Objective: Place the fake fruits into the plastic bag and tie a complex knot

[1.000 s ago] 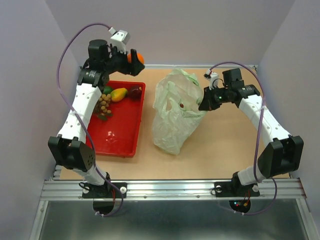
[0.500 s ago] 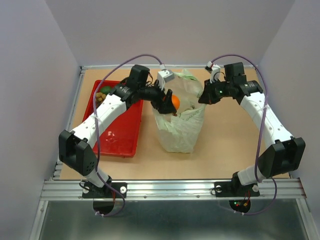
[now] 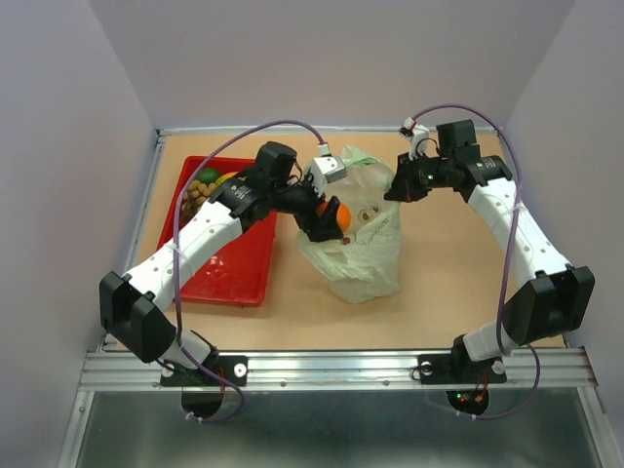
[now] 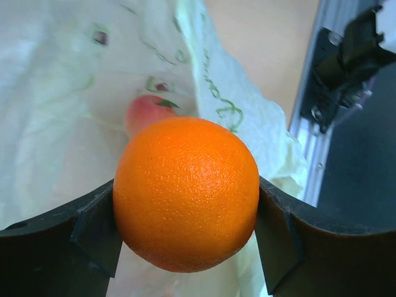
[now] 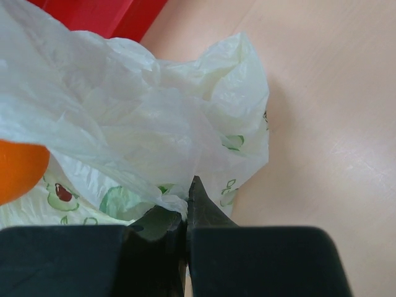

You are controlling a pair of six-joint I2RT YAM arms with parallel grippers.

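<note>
My left gripper (image 3: 332, 218) is shut on a round orange fake fruit (image 3: 336, 215), held at the mouth of the pale-green plastic bag (image 3: 363, 255). The orange fruit (image 4: 185, 192) fills the left wrist view between the two fingers, with the bag (image 4: 62, 124) below it. A pinkish peach (image 4: 146, 112) lies inside the bag. My right gripper (image 3: 395, 190) is shut on the bag's right rim and holds it up. The right wrist view shows that gripper (image 5: 187, 198) pinching the thin plastic (image 5: 154, 117). A brownish bunch (image 3: 199, 191) and a yellow piece (image 3: 227, 179) stay in the tray.
The red rectangular tray (image 3: 239, 268) lies left of the bag, partly under my left arm. Its corner (image 5: 105, 15) shows in the right wrist view. The metal rail (image 3: 331, 369) with both arm bases runs along the near edge. Purple walls stand on three sides.
My left arm has swung right with the orange fruit, from above the tray's far end to the bag's mouth. The right gripper has kept its hold while the bag shifted and opened.
</note>
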